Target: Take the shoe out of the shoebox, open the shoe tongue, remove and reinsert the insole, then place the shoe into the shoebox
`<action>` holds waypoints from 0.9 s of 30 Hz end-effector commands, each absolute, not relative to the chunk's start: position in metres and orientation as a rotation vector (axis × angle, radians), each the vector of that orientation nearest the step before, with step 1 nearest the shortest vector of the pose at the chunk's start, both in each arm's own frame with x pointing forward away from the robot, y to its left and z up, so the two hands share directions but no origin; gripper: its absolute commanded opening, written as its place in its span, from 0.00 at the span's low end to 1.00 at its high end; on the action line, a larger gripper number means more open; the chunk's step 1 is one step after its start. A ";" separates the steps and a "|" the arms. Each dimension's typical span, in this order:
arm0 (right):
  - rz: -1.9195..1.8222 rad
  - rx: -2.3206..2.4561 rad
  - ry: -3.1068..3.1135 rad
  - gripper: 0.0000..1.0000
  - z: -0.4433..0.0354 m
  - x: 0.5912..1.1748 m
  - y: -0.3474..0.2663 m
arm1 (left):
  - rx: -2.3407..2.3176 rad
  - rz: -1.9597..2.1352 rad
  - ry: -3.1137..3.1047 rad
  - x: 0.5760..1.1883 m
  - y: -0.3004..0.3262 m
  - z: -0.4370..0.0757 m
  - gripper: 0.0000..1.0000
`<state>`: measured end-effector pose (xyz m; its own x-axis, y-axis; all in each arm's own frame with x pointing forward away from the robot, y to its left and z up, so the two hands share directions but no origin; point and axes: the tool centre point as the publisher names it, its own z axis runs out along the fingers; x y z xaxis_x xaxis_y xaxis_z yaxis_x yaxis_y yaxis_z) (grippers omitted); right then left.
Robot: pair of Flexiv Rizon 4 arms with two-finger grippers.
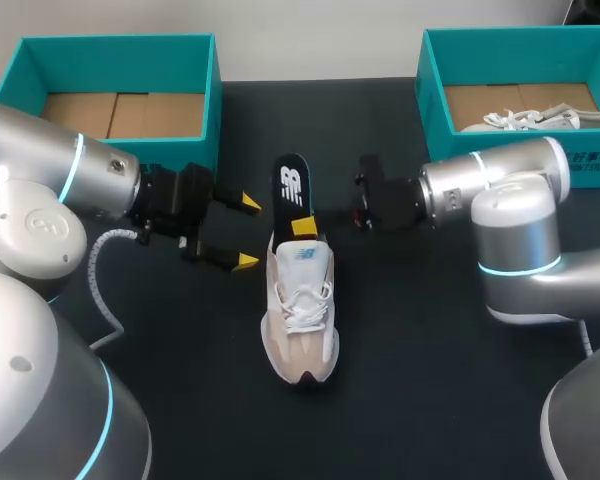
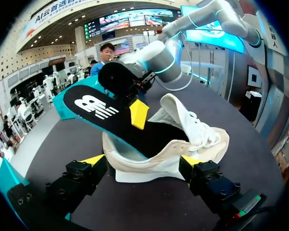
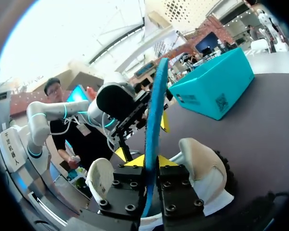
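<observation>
Closest to the lens, right claw: two black bolted finger blocks with yellow tips, closed to a narrow gap and clamped on the insole from both sides. From the right wrist view the insole runs edge-on up between the fingers as a thin curved sheet with a blue edge. From the head view its upper face is flat, smooth and black, with a white printed mark at the rounded end. One end sits inside the shoe's opening; the marked end slants up and out past the heel, clear of the surface, which is dark and matte. Shoe: on the surface between the two arms, upright on its sole, well apart from both boxes; cream and beige panels, thick pale sole, white laces loosely tied. Left claw: fingers spread wide, holding nothing, yellow wedge tips pointing at the side of the shoe's heel end; the head view shows a small gap between the nearer tip and the shoe. Left shoebox: teal card walls, rectangular, lid off, brown cardboard floor showing, at the far left of the surface. Right shoebox: same teal card, far right, with a second shoe lying inside, pale with white laces.
</observation>
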<state>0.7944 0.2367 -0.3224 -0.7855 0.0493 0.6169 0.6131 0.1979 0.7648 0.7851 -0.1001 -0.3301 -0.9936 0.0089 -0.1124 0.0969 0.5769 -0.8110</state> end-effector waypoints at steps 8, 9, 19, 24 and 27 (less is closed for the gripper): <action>-1.535 -0.657 -1.961 0.00 -0.345 0.769 0.242 | 0.090 -1.395 2.706 0.785 -0.101 -0.330 1.00; -1.528 -0.665 -1.956 0.00 -0.346 0.766 0.242 | 0.090 -1.395 2.706 0.785 -0.101 -0.330 1.00; -1.524 -0.688 -1.954 0.21 -0.346 0.758 0.241 | 0.090 -1.395 2.706 0.785 -0.101 -0.330 1.00; -1.535 -0.664 -1.998 0.35 -0.333 0.772 0.239 | 0.090 -1.395 2.706 0.785 -0.101 -0.330 1.00; -1.545 -0.649 -2.018 0.35 -0.328 0.781 0.240 | 0.090 -1.395 2.706 0.785 -0.101 -0.330 1.00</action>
<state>0.7754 0.2396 -0.3334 -0.7551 0.0620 0.6527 0.6479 0.2231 0.7283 0.7851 -0.1001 -0.3301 -0.9936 0.0089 -0.1124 0.0969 0.5769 -0.8111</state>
